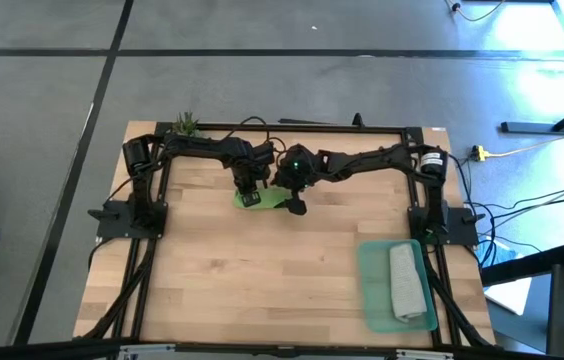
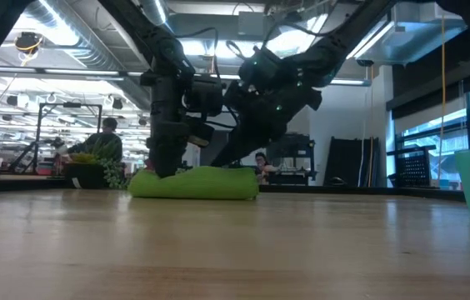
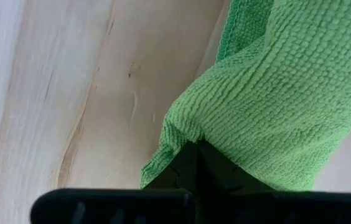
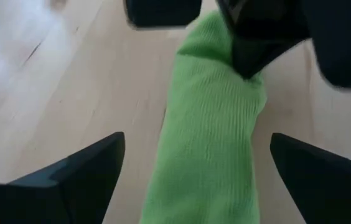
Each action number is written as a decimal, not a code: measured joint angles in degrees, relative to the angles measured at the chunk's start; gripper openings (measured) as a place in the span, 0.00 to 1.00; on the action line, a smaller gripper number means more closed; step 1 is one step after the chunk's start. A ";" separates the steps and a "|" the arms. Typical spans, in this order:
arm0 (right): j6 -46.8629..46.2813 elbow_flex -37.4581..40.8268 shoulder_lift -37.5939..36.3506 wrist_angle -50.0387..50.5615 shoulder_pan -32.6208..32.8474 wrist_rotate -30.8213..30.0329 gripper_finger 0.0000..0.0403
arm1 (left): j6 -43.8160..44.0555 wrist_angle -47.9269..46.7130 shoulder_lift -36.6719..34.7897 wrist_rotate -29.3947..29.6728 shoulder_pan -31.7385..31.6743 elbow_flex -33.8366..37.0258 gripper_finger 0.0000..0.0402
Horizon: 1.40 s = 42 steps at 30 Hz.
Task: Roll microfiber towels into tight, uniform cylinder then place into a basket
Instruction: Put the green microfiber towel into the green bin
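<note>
Both fingers sets meet over green towel (image 1: pixel 266 198) at table's (image 1: pixel 262 280) far middle: left gripper (image 1: pixel 250 197), right gripper (image 1: pixel 295 205). Well apart from fingers: basket (image 1: pixel 374 290) holding 1 grey towel (image 1: pixel 406 283).

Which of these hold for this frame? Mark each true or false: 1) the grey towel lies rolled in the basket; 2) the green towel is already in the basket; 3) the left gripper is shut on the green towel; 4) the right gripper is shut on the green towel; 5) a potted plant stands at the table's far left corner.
1) True: the grey towel lies rolled in the basket.
2) False: the green towel lies rolled on the table, far from the basket.
3) True: the left gripper pinches one end.
4) False: the right gripper is open, its fingers either side of the roll.
5) True: potted plant.
</note>
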State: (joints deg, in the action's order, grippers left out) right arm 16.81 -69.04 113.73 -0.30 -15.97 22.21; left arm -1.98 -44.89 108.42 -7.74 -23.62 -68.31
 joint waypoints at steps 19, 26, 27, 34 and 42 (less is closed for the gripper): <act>-1.30 -0.21 8.72 -5.79 0.07 2.63 0.99 | 0.00 0.82 0.00 0.21 0.09 0.00 0.00; -0.52 -0.24 9.07 -6.26 0.77 -0.46 0.99 | 0.00 0.84 0.00 0.19 0.09 0.00 0.00; -0.33 -0.24 9.10 -6.35 1.07 -1.85 0.99 | 0.00 0.84 0.00 0.19 0.09 0.00 0.00; -0.13 -0.17 9.10 -5.70 3.05 -7.28 0.97 | 0.00 0.86 0.00 0.21 0.09 0.00 0.00; -1.80 -0.17 9.19 -5.26 3.13 -7.83 0.70 | 0.00 1.08 0.00 0.21 0.09 0.00 0.00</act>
State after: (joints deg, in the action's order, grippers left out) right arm 15.02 -69.21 122.91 -5.56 -12.83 14.38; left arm -1.98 -43.81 108.42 -7.53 -23.53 -68.31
